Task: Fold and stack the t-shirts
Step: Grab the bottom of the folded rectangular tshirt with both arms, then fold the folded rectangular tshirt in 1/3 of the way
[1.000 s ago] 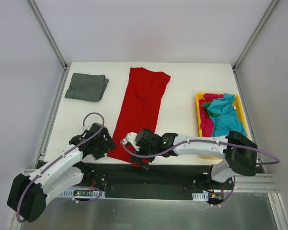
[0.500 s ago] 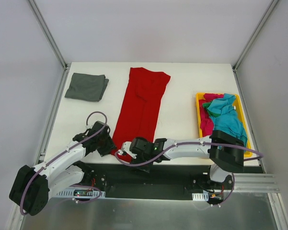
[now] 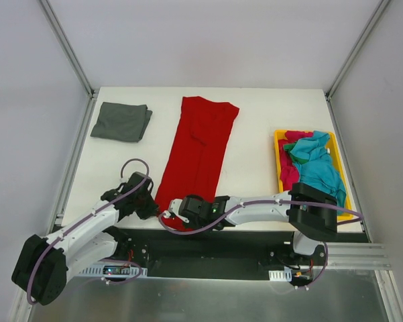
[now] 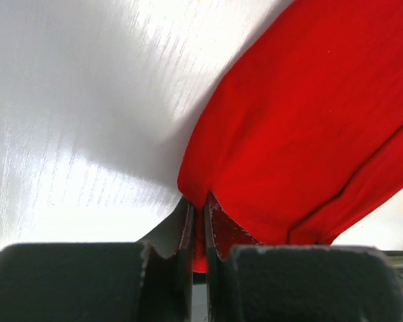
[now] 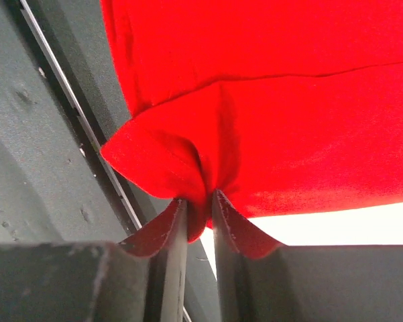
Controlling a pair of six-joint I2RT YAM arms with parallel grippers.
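At lower centre, left gripper and right gripper each clamp a near corner of the red shirt, a long strip running up mid-frame. Step looks like adjusting the near edge. Next: let go of both corners, still at the near edge.

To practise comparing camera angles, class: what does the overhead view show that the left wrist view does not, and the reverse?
Only the overhead view shows the folded grey t-shirt, the yellow tray piled with coloured t-shirts, the right hand, and the whole length of the red t-shirt. Only the left wrist view shows, close up, the left hand shut on a pinch of red cloth. Both share the red t-shirt and the white table.
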